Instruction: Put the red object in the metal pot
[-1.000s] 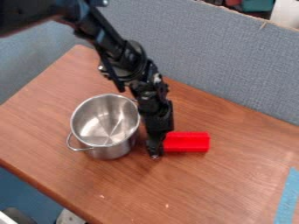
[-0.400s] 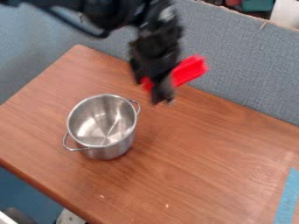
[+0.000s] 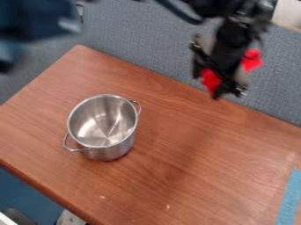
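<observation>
The red object (image 3: 249, 60) hangs tilted in the air above the table's far right part, and only its two ends show on either side of the black fingers. My gripper (image 3: 228, 74) points down and is shut on it. The metal pot (image 3: 104, 128) stands upright and empty on the wooden table (image 3: 200, 167), well to the lower left of the gripper and apart from it. The picture of the arm is blurred.
A grey-blue partition wall (image 3: 129, 31) runs behind the table. The table's front edge runs along the lower left and its right edge is out of view. A blurred dark shape (image 3: 30, 22) fills the top left corner.
The gripper took the red object from the table beside the pot, lifted it, and carried it up and to the right, away from the pot. The pot has not moved.
</observation>
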Controlling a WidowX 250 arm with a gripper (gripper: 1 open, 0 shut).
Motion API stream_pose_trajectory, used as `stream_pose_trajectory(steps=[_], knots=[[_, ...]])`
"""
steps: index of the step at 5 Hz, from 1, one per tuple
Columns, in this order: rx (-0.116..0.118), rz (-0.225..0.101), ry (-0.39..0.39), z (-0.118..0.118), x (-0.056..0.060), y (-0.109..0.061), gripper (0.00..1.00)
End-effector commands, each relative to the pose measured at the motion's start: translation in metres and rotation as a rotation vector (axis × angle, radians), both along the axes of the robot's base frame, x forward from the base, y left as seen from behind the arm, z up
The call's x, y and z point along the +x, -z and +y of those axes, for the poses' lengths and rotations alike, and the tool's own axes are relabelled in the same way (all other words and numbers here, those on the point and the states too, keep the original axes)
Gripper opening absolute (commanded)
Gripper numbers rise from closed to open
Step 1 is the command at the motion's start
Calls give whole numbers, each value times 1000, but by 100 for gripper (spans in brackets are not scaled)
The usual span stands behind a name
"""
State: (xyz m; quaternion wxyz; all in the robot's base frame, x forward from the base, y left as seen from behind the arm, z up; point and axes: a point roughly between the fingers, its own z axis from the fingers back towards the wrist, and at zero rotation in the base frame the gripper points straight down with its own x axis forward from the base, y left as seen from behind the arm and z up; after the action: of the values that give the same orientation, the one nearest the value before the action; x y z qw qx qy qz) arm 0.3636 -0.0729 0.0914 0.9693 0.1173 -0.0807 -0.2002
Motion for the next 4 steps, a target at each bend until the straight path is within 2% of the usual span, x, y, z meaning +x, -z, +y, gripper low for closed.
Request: stream_pose_trajectory(steps=[1,2,3,4], knots=[[-34,-7,-66,24,-10,3,0],[-69,20,-92,33,-46,20,0],[-74,30,-126,31,-86,25,0],[-85,69,-156,28,-124,37,0]])
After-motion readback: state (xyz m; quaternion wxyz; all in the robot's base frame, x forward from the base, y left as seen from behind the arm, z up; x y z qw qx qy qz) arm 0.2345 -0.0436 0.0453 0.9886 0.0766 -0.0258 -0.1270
